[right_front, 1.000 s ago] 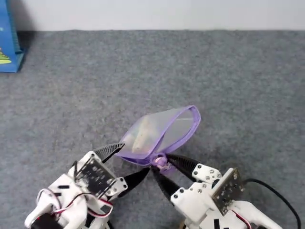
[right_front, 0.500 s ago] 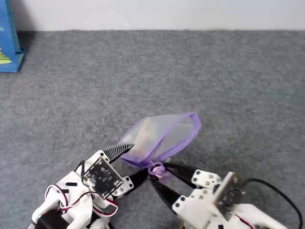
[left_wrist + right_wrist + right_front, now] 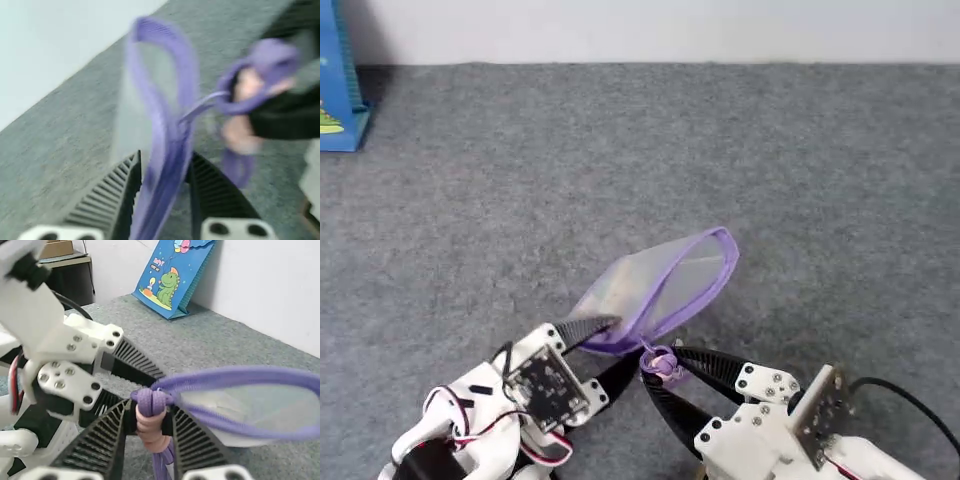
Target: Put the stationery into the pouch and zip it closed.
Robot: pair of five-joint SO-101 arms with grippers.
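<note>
As seen from high: noted pouch (image 3: 660, 290), purple-edged and translucent, held up on edge over grey counter (image 3: 770, 150), near the front. Found left claw (image 3: 623, 341) closing on its near rim, and right claw (image 3: 660, 366) pinched shut on zip pull (image 3: 660, 362). Logged blue bag (image 3: 335, 90) far back at wall.

From left wrist: saw left claw (image 3: 162, 172) closing on pouch (image 3: 155, 90) rim, with right claw (image 3: 260, 100) beyond gripping pull (image 3: 265, 57).

From right wrist: confirmed right claw (image 3: 149, 420) closed on pull (image 3: 150, 405), with left claw (image 3: 135, 382) just beside and pouch (image 3: 250, 405) stretching away.
</note>
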